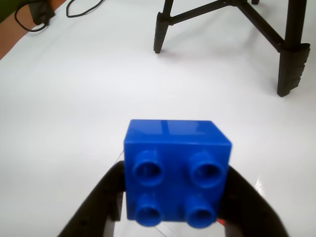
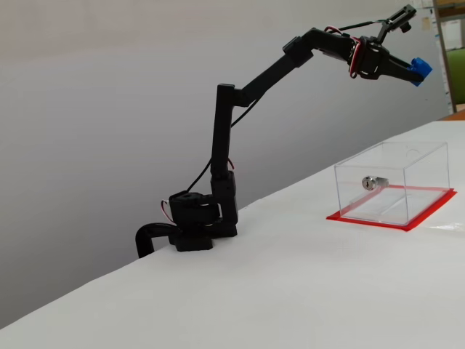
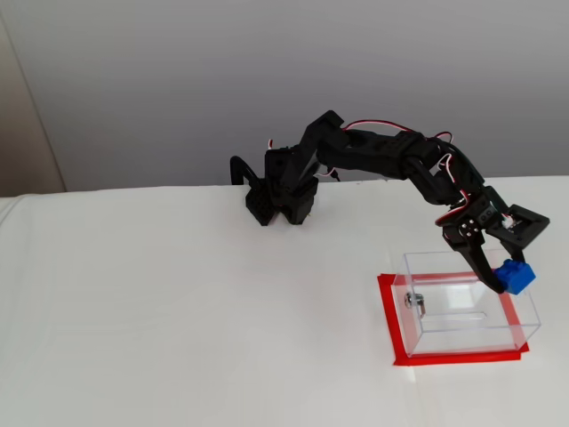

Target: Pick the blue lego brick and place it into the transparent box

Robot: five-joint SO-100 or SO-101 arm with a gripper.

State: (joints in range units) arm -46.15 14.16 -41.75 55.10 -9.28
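Note:
The blue lego brick point(image 1: 177, 173) fills the lower middle of the wrist view, studs facing the camera, clamped between the two black fingers point(image 1: 96, 207) of my gripper point(image 1: 173, 212). In a fixed view the gripper point(image 2: 410, 70) holds the brick point(image 2: 420, 70) high in the air, above the transparent box point(image 2: 392, 182) with its silver lock point(image 2: 370, 182) and red base point(image 2: 429, 214). In another fixed view the brick point(image 3: 514, 276) hangs over the box's point(image 3: 462, 307) far right side, held by the gripper point(image 3: 502, 274).
Black tripod legs point(image 1: 289, 64) stand on the white table at the top of the wrist view, with dark cables point(image 1: 39, 15) at the top left. The arm's base point(image 3: 280, 191) sits at the table's far edge.

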